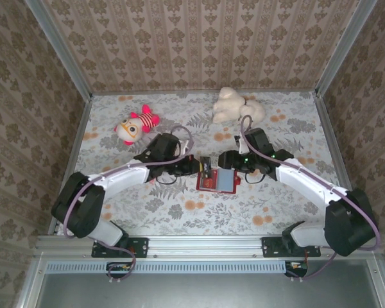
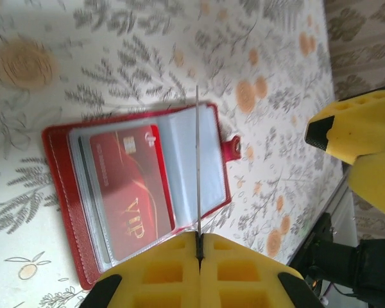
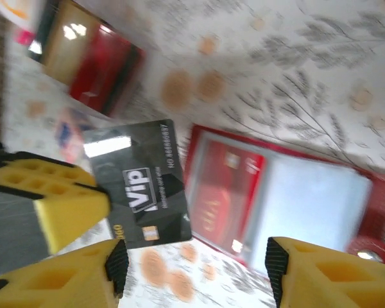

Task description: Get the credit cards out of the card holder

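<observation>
While the left hand (image 2: pixel 199 249) is pinching fully shut on a black card (image 3: pixel 141 186), it is holding that card upright by one long side, so from its own wrist the card is reading as a thin line. The right hand (image 3: pixel 196 269) is standing wide open just beside it, gripping nothing, its fingers spreading above the card holder (image 2: pixel 63 192). Both arms are reaching inward and meeting at the middle of the desk (image 1: pixel 179 212), wrists bending down over the holder. The holder is lying flat and open there, with a red card (image 2: pixel 131 186) sitting in a clear pocket.

The cards are looking light, stiff and slick, so a pinch flat across a short end is probably serving best, since a corner grip is likely letting them swivel. The red card is fitting snugly in its sleeve (which is soft and will likely be lifting with it). The holder is probably needing to be pinned down while that card is being drawn out along the pocket's opening.
</observation>
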Available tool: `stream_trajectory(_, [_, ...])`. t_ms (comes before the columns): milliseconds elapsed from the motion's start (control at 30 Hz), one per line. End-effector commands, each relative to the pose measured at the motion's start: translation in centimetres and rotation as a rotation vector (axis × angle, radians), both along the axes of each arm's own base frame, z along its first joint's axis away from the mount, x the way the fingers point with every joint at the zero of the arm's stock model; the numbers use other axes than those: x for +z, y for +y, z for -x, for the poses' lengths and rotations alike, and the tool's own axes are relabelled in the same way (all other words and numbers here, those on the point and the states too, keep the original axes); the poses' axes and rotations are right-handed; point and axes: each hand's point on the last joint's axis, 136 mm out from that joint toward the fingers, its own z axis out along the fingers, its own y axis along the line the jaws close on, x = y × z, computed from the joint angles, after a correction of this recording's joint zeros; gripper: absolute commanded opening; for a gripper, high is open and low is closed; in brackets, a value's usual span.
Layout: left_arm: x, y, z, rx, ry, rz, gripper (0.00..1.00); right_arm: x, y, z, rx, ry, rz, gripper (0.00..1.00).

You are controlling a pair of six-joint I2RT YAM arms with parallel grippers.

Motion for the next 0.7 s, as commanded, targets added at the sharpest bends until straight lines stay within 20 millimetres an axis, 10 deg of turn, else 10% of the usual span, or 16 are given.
stream_trajectory(0, [2.3, 0.5, 0.0, -0.017, -0.043, 0.072, 0.0, 2.0, 2.2, 0.3, 0.102, -0.041, -0.163, 0.69])
stream_trajectory(267, [8.0, -1.2, -0.4, -0.034, -0.072, 0.33, 0.0, 5.6, 4.9, -2.7, 0.2, -0.083, -0.38, 0.83])
stream_trajectory(667, [9.5, -0.4, -0.1, -0.03, -0.072, 0.43, 0.0, 10.0, 5.5, -2.4, 0.34, -0.161, -0.604, 0.41])
